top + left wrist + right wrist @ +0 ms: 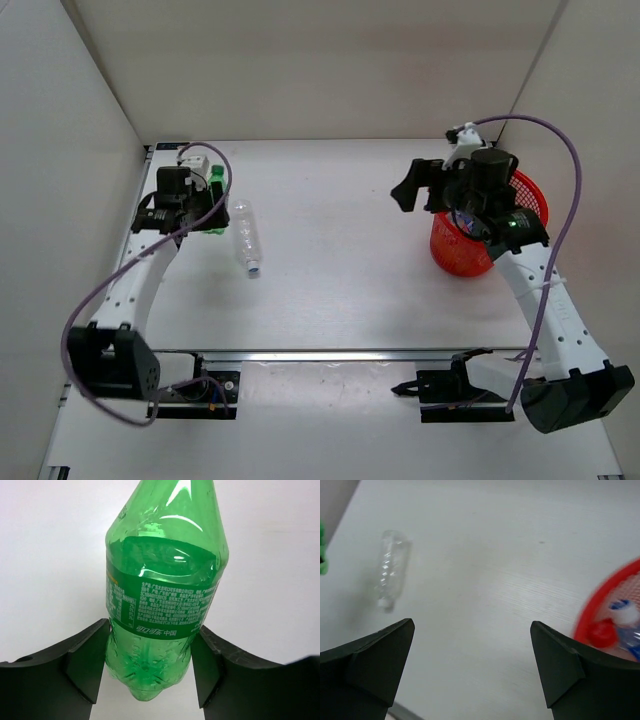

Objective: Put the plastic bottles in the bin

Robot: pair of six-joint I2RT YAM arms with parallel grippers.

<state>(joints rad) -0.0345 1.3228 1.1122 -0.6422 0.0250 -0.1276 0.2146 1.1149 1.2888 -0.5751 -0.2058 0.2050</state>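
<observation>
Green bottle (pixel 160 605): far left of the tabletop (pixel 340 260), its lower body clamped on both sides between the left fingers (pixel 82 667). We cannot tell whether it is lifted clear. Clear bottle (pixel 246 238): lying on its side just right of the green one, untouched. Bin (pixel 462 255): far right; we note a red cap (pixel 601 633) inside, blurred. Right fingers (pixel 375 665): spread wide, grasping nothing, above bare tabletop just left of the bin.
</observation>
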